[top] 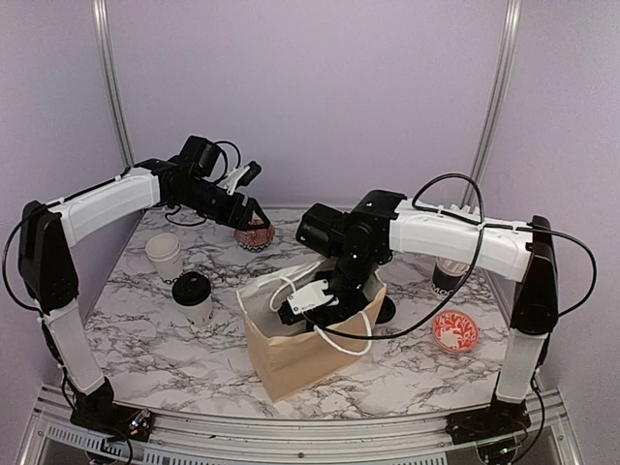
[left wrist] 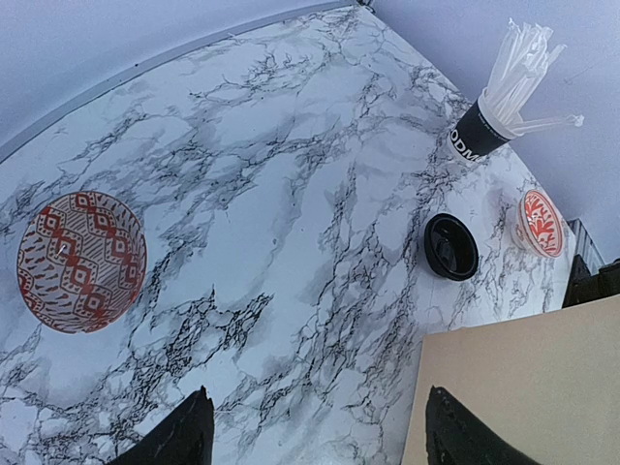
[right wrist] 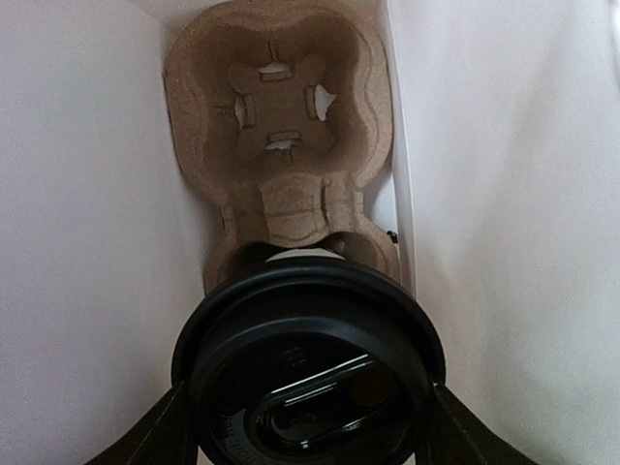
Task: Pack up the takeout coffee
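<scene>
Brown bag (top: 291, 354), pulp carrier (right wrist: 281, 107) inside, right fingers (right wrist: 160, 436) tight on lidded cup (right wrist: 310, 378) (left fingers (left wrist: 179, 436) apart)

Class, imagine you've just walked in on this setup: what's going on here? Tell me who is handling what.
The right tool is down inside the brown paper bag, closed on a black-lidded coffee cup over the near slot of a cardboard carrier whose far slot is empty. The left tool hangs open over the marble table near a red-patterned bowl, holding nothing. A second lidded cup and an unlidded cup stand on the table's left side.
</scene>
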Robot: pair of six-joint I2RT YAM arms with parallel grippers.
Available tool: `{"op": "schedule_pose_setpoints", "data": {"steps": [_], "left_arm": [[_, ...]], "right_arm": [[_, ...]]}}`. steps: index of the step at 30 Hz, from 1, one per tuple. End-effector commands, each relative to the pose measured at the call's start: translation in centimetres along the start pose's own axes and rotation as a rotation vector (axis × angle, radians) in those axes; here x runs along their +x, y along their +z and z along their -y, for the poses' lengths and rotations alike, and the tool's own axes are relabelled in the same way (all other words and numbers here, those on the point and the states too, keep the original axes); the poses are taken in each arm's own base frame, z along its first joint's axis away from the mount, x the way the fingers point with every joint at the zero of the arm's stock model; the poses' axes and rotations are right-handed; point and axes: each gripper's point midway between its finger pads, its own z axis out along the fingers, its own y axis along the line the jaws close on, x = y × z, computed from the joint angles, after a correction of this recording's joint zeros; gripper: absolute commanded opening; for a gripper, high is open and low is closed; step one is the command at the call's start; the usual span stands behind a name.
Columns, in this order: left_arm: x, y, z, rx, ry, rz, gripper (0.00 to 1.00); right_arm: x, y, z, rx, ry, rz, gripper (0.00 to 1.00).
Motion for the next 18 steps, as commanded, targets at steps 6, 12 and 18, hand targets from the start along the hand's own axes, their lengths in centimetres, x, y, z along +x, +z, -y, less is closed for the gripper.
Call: {"op": "schedule_pose_setpoints", "data": {"steps": [6, 12, 18], "left_arm": [[0.2, -0.5, 0.2, 0.009, 0.004, -0.002, 0.76], [-0.3, -1.3, 0.6, 0.011, 0.017, 0.015, 0.77], [-1.6, -3.3, 1.8, 0.018, 0.044, 0.066, 0.81]], "right_arm": [[1.7, 3.2, 1.5, 0.004, 0.081, -0.125, 0.42], [1.2, 1.2, 1.2, 0.019, 0.074, -0.089, 0.54], [0.0, -2.6, 0.5, 0.021, 0.050, -0.024, 0.76]]}}
